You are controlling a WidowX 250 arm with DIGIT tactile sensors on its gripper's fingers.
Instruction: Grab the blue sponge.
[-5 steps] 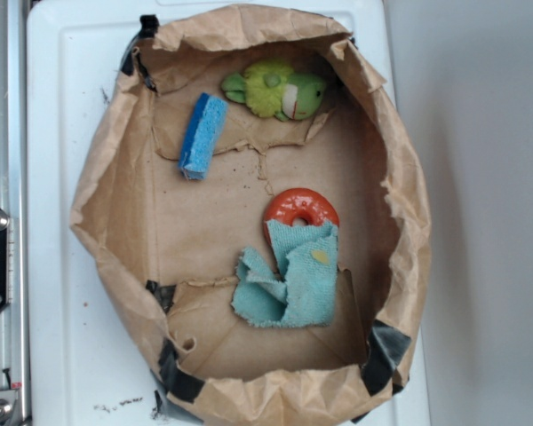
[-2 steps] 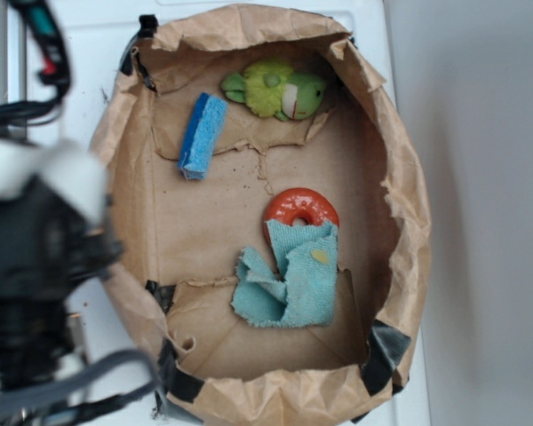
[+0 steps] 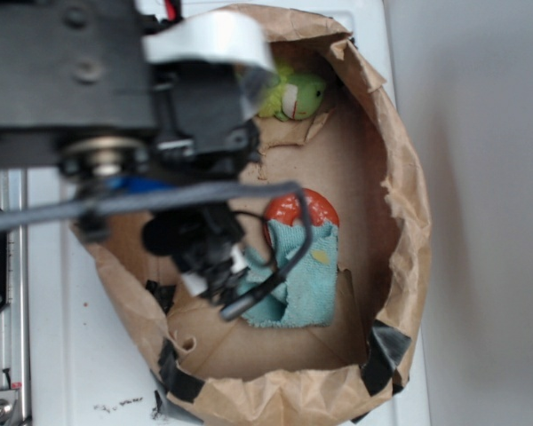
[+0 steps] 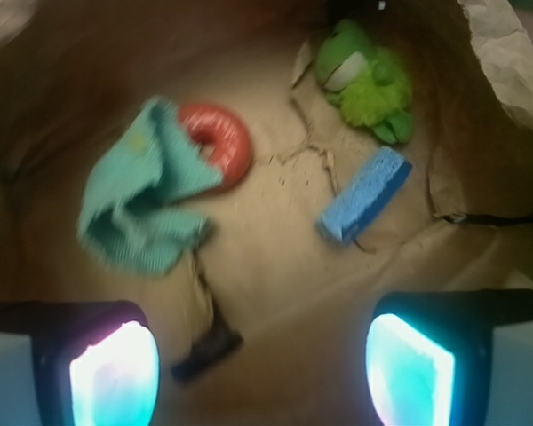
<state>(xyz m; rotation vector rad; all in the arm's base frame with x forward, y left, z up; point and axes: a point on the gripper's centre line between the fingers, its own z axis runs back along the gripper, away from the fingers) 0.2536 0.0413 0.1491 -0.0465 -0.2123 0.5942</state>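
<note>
Your gripper (image 4: pixel 262 364) hangs above the paper-lined basin, fingers (image 4: pixel 114 373) spread wide with nothing between them. The blue sponge (image 4: pixel 366 195) lies flat on the brown paper floor (image 4: pixel 275 266), ahead and toward the right of the wrist view, angled diagonally. Bare paper surrounds it on its near side. The green plush toy (image 4: pixel 366 82) sits just beyond it, near but apart. The crumpled paper wall (image 4: pixel 502 62) rises close on its right. The red ring (image 4: pixel 220 140) and teal cloth (image 4: pixel 142 202) overlap, well apart to the left. In the exterior view your arm (image 3: pixel 115 98) hides the sponge.
</note>
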